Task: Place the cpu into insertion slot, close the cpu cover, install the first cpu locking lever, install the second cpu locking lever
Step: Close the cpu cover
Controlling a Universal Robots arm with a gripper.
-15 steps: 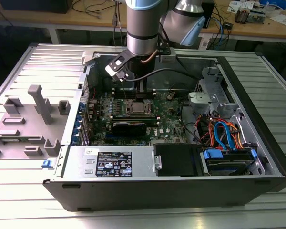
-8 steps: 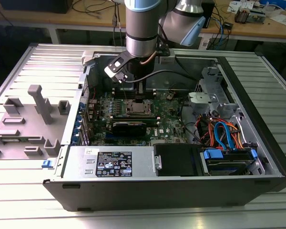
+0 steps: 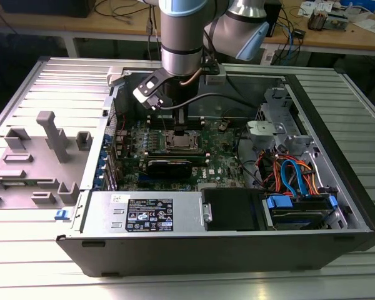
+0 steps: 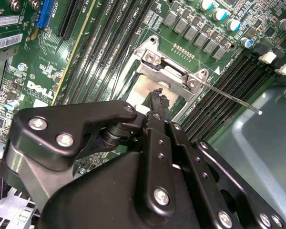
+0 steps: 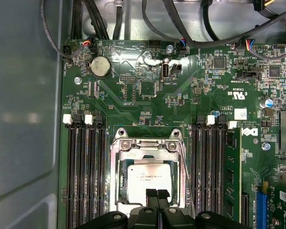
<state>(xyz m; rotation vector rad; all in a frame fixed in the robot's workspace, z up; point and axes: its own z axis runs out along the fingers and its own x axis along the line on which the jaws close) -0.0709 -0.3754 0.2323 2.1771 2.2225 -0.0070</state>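
A ribbed grey metal desk [image 3: 44,275] spreads across the near scene. Far behind stands a wooden table [image 3: 356,39] strewn with cables [image 3: 292,28].

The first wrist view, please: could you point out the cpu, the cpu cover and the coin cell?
cpu [image 5: 150,177]: first wrist view, middle of its silver top.
cpu cover [image 5: 119,183]: first wrist view, the frame's side rail beside the cpu.
coin cell [image 5: 100,67]: first wrist view, centre of its round face.

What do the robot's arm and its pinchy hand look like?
The arm is a thick silver tube with light blue joint caps and a brown cable near its wrist. The gripper is black and chunky, with silver screws.
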